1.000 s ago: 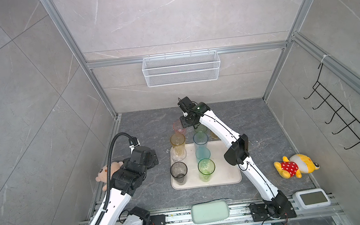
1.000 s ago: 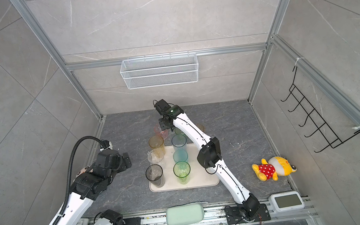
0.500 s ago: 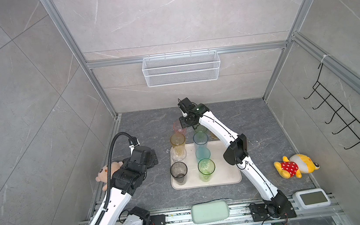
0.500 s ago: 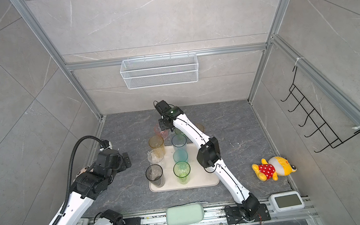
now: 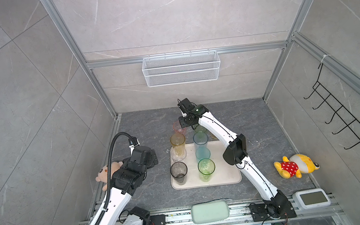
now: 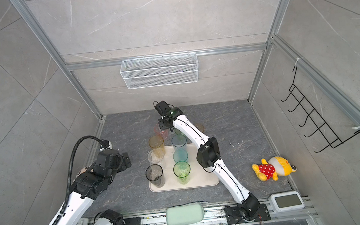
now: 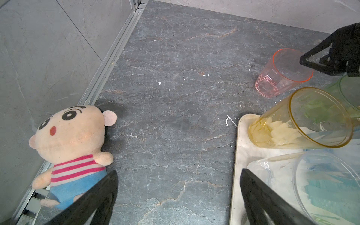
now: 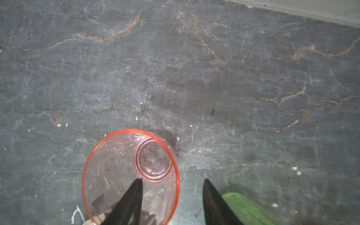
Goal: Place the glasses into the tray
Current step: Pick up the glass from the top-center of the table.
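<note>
On the grey, veined stone bench [image 8: 194,78] stands a see-through pink glass [image 8: 116,165], tapered; the right tool [image 8: 172,179], half spread, straddles its rim, and the left tool [image 7: 178,170] gapes wide.

No legible text, label, brand or number in any view — white device [image 5: 311,199] screen unreadable.

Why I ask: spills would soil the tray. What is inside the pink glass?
Nothing but its bare round bottom shows inside the pink glass; one finger of the right gripper stands in or over its mouth and covers part of the inside.
</note>
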### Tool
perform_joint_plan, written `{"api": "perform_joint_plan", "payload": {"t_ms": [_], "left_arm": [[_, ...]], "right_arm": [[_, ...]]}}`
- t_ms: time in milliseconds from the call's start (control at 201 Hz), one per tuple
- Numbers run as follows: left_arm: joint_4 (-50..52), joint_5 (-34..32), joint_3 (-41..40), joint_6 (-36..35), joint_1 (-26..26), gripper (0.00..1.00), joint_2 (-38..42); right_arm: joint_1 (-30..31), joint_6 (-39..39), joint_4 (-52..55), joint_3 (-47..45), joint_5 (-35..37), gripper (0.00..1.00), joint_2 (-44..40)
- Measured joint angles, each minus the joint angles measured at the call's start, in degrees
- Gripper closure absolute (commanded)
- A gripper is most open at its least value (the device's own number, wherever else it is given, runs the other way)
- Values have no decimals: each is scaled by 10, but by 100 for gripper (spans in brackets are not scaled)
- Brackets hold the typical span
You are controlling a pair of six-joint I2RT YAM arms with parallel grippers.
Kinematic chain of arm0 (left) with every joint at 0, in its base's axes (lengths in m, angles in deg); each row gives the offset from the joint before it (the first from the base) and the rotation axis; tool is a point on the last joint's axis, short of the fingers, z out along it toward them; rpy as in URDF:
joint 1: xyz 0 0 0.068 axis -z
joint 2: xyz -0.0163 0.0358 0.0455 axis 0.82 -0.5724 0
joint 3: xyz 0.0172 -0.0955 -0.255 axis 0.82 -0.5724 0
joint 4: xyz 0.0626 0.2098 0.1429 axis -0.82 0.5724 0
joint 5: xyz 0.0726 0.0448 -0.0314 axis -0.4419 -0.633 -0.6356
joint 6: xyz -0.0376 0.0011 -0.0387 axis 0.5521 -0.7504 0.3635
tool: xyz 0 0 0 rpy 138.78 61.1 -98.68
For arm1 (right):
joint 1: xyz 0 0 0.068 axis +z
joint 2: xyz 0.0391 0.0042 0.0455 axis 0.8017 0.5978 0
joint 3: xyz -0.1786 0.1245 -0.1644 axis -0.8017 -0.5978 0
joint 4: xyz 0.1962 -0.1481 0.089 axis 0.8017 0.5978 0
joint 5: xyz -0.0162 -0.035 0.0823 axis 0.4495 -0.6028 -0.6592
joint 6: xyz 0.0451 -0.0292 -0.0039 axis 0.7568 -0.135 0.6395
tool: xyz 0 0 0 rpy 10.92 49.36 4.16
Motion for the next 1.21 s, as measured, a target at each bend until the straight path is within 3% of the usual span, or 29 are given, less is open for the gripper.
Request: {"api": "perform_joint_plan", "payload": {"t_ms": [254,732,876,1210], "left_arm": [[0,0,0,0,0,3,-4],[0,0,0,0,0,3,-4],[0,0,0,0,0,3,-4],[0,0,0,0,0,3,-4]], "right_arm": [[0,0,-15,0,0,59,1],[-3,0,-30,0,0,66,16],[-4,-2,-30,0,-2,77,24],[-4,-2,-31,0,-4,89,28]]}}
